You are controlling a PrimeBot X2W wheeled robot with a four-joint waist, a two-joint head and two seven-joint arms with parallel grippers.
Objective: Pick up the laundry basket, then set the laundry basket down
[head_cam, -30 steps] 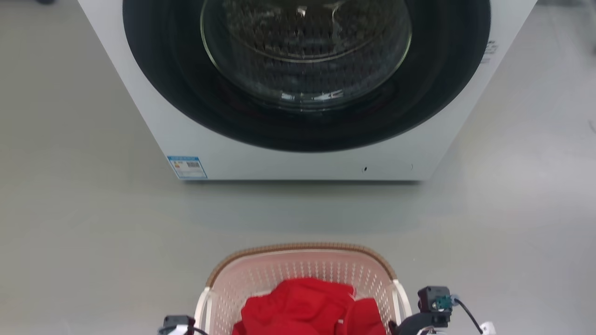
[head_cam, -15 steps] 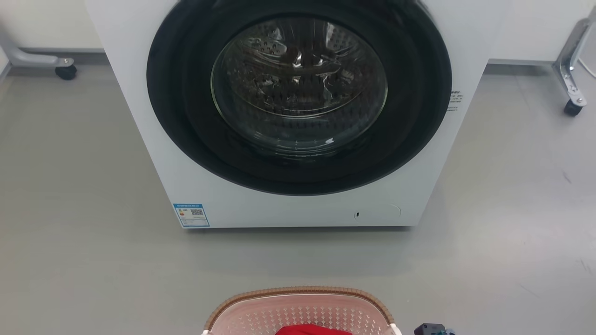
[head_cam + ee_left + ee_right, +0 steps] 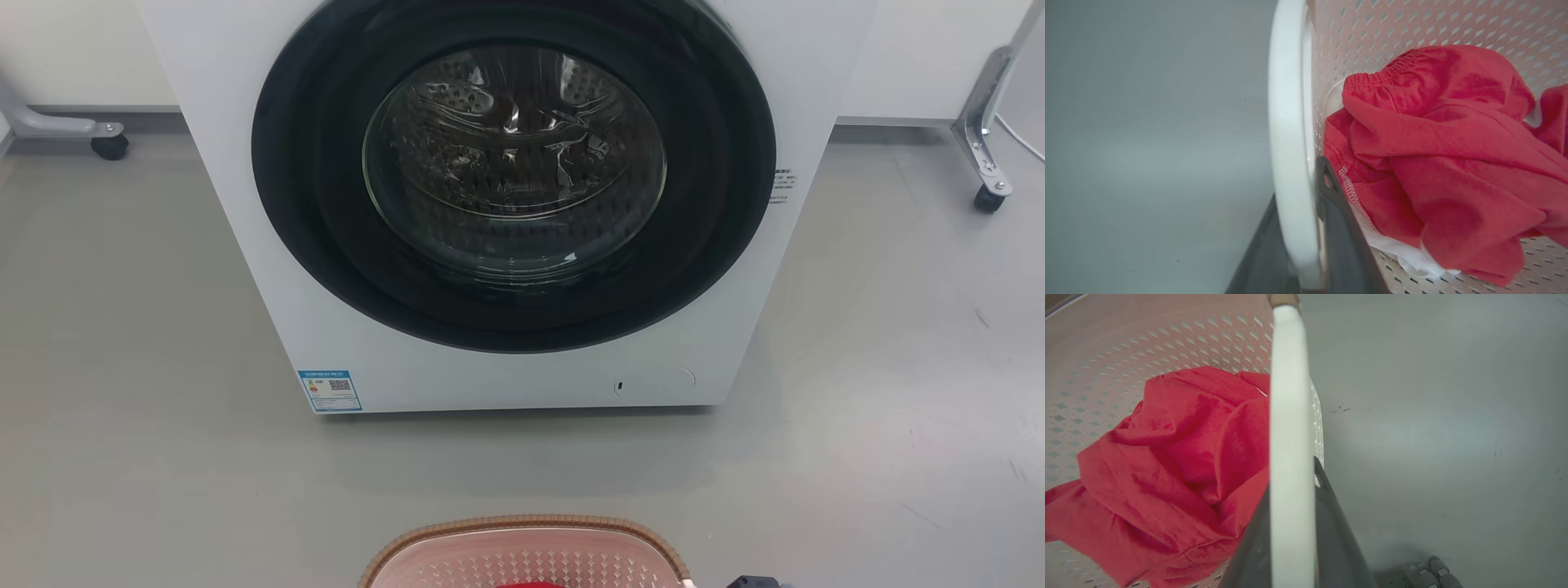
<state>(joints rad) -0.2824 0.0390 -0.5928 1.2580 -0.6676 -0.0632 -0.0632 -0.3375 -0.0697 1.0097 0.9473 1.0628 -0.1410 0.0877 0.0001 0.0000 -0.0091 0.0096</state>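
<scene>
Laundry basket [image 3: 522, 525], pale pink perforated plastic under a brown woven-look rim, is low before the white washer [image 3: 245, 163], holding crumpled red cloth [image 3: 1433, 143]. Left gripper [image 3: 1299, 192] and right gripper [image 3: 1291, 477] each clamp a smooth white handle [image 3: 1290, 375].

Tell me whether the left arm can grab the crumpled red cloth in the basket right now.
Probably not: the left gripper is shut on the white side handle of the pale pink perforated plastic laundry basket, so its fingers are occupied. The crumpled red cloth lies uncovered just inside that handle.
</scene>
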